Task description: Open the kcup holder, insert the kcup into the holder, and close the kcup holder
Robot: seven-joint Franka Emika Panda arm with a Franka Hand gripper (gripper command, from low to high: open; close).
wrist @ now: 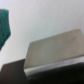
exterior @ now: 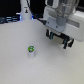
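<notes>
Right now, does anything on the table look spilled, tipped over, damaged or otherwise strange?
Nothing stands out. The kcup stands upright on the white table, green top up, with no spill around it. The gripper hangs apart from it, toward the exterior view's right. The pictures are too blurred to judge small damage.

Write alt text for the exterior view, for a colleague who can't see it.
A small white pod with a green top stands alone on a white table. The robot's tool hangs above the table toward the exterior view's right, apart from the pod and holding nothing.
</notes>
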